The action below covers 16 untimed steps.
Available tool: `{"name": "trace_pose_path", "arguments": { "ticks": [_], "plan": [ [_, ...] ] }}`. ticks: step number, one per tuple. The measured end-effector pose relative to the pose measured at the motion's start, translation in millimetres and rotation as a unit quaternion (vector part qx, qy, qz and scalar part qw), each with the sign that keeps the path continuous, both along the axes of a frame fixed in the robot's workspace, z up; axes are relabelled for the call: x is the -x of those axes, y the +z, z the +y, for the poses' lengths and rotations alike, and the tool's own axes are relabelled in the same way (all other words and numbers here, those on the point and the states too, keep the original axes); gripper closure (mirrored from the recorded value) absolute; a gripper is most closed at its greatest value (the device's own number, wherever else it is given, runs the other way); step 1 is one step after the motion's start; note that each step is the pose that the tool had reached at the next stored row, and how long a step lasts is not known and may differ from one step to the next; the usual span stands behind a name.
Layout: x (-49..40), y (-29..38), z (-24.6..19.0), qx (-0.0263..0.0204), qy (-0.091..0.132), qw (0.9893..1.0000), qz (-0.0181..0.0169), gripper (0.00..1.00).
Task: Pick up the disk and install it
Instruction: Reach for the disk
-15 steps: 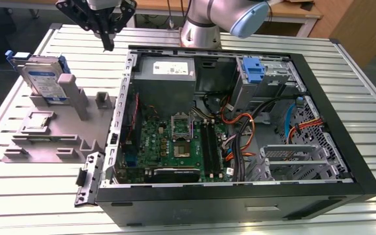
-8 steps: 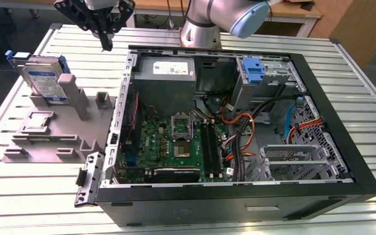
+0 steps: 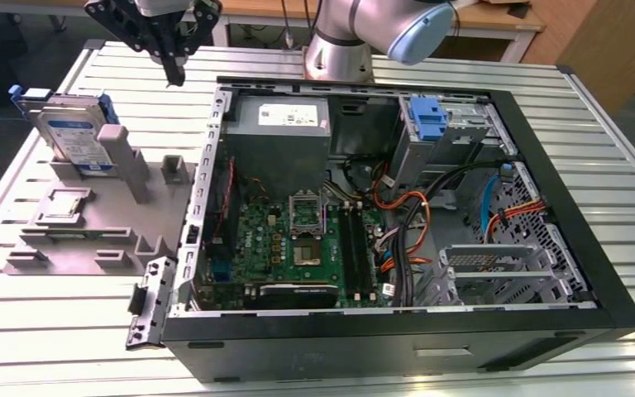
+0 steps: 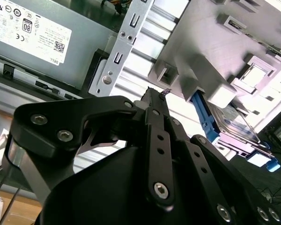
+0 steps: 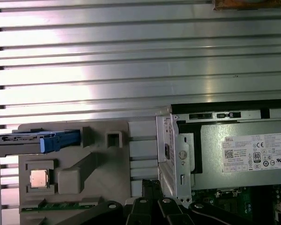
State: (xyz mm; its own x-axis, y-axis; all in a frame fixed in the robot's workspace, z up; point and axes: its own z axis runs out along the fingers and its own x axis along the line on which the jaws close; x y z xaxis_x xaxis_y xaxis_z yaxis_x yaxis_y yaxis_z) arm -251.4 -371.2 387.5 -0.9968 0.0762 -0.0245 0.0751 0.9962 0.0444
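The gripper [image 3: 174, 77], fingers seemingly pressed together and empty, hangs beside and above the disk [image 3: 75, 132], which a stand [image 3: 86, 227] props on edge, likely for grasping.

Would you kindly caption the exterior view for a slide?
Gripper hovers beside the open computer case; the disk stands on edge in a grey holder.

disk [image 3: 75, 128]: silver-grey, blue frame, white-blue label | fixture [image 3: 75, 223]: grey | table [image 3: 53, 331]: silver, ribbed | hand [image 3: 173, 79]: black | motherboard [image 3: 284, 240]: green
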Motion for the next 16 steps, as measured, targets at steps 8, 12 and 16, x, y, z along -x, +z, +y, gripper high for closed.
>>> {"name": "trace_pose_path", "arguments": {
  "ticks": [8, 12, 16],
  "plan": [
    [4.2, -0.2, 6.3, 0.0000, 0.000, 1.0000, 0.0000, 0.90],
    [9.1, -0.3, 6.9, 0.0000, 0.000, 1.0000, 0.0000, 0.90],
    [9.7, -0.3, 6.9, 0.0000, 0.000, 1.0000, 0.0000, 0.90]
  ]
}}
